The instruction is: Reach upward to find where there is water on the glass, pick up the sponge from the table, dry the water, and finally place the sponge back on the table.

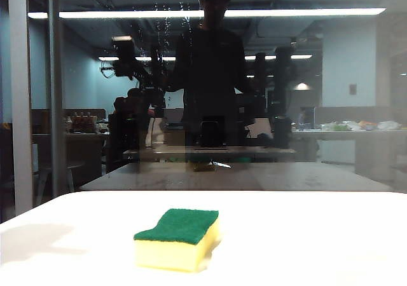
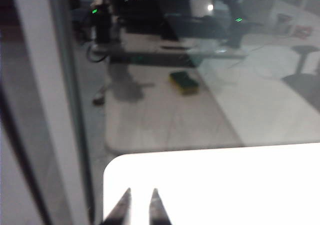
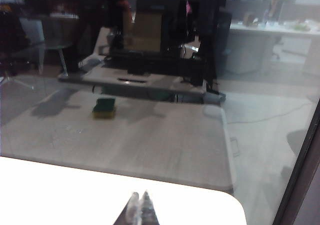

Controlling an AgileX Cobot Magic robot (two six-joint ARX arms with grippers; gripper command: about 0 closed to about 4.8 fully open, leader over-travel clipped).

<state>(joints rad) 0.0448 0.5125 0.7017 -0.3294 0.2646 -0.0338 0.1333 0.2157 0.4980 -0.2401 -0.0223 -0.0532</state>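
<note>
The sponge, yellow foam with a green top, lies flat on the white table near its front, and nothing touches it. Behind the table stands the dark glass. Tiny droplets and thin streaks of water cling high on the pane, left of centre. Neither gripper shows directly in the exterior view. My left gripper hangs over the table's corner by the pane, its tips a narrow gap apart and empty. My right gripper is over the table's other corner, tips together, holding nothing.
A pale grey frame bar runs upright at the glass's left edge. The pane mirrors the arms, a standing person, the tabletop and a dim image of the sponge. Bright light strips reflect near the top.
</note>
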